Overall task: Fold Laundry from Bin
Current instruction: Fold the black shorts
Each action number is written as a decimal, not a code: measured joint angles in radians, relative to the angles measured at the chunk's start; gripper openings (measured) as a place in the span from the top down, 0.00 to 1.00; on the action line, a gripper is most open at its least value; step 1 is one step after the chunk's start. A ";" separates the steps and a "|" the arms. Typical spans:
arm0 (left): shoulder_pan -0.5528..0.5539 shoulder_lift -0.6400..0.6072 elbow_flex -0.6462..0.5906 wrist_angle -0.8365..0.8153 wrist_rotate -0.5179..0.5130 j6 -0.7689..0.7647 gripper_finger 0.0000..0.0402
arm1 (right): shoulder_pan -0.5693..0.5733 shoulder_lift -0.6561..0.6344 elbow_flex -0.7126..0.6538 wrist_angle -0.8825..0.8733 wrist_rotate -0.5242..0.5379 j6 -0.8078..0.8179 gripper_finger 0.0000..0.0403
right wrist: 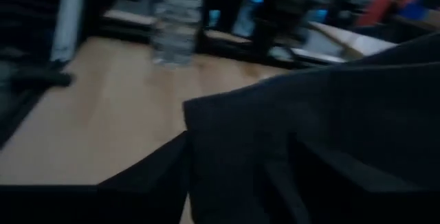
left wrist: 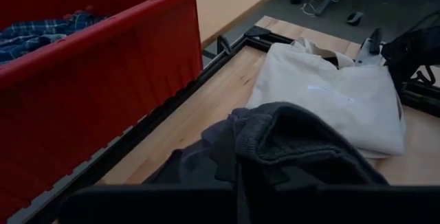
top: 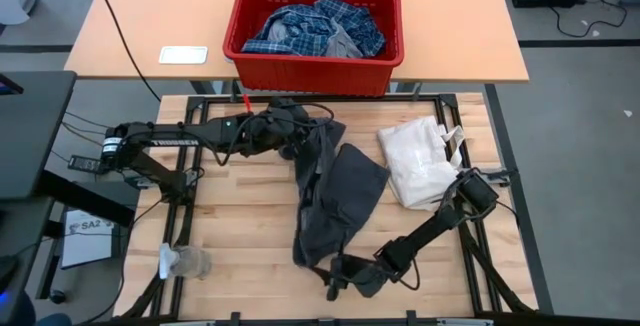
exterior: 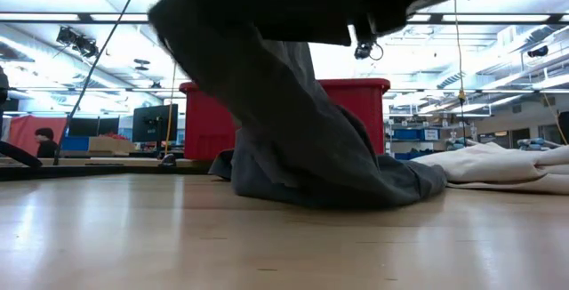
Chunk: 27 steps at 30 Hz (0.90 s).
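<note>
Laundry, high view: dark grey trousers [top: 335, 201] lie stretched across the middle of the counter [top: 240, 236], running from 12 o'clock down to 6. Left hand [top: 283, 126] is clenched on their upper end, just below the red bin [top: 312, 61]. Right hand [top: 340, 276] sits at the lower end of the trousers near the front edge; cannot tell whether its fingers are closed on the cloth. Plaid shirt [top: 310, 28] lies inside the bin, which stands on a second counter at 12 o'clock. White bag [top: 415, 166] lies at 3 o'clock of the trousers.

Low view: trousers [exterior: 302, 139] hang from above and pile on the counter in front of the bin [exterior: 364, 103]. Bag [exterior: 498, 167] at right.

Left wrist view: grey cloth [left wrist: 295, 148] bunched close to the camera; bin wall [left wrist: 103, 93] beside it; bag [left wrist: 330, 93] beyond.

Right wrist view: dark cloth [right wrist: 323, 135] fills the near field over bare wood [right wrist: 103, 114]; grip unreadable.
</note>
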 joint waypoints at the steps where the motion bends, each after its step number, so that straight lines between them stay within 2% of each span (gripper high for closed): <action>1: 0.000 0.000 0.000 0.000 0.000 0.001 0.98 | -0.002 -0.002 0.002 -0.004 0.028 0.012 0.45; 3: 0.000 0.000 0.000 -0.001 0.000 0.001 0.98 | -0.005 -0.012 0.002 -0.032 0.080 0.046 0.57; 7: 0.000 0.000 0.000 -0.005 0.000 0.001 0.98 | -0.012 -0.034 0.002 -0.036 0.072 0.073 0.88; 9: 0.000 0.000 0.000 -0.015 0.000 0.001 0.98 | -0.012 -0.053 0.002 -0.046 0.052 0.075 0.96; 14: 0.000 0.000 0.000 -0.037 0.000 0.015 0.98 | -0.016 -0.141 0.002 -0.207 0.011 0.246 0.98; 17: 0.001 0.000 0.000 -0.076 0.027 0.047 0.98 | -0.016 -0.223 0.002 -0.353 -0.033 0.286 0.99; 19: 0.002 0.000 0.000 -0.097 0.092 0.093 0.98 | -0.015 -0.290 0.001 -0.440 -0.112 0.261 0.99; 22: 0.001 -0.005 0.000 -0.110 0.256 0.170 0.98 | -0.014 -0.390 0.001 -0.557 -0.245 0.223 0.99; 27: -0.034 -0.018 0.000 -0.095 0.506 0.308 0.98 | -0.004 -0.562 0.000 -0.710 -0.284 0.187 0.99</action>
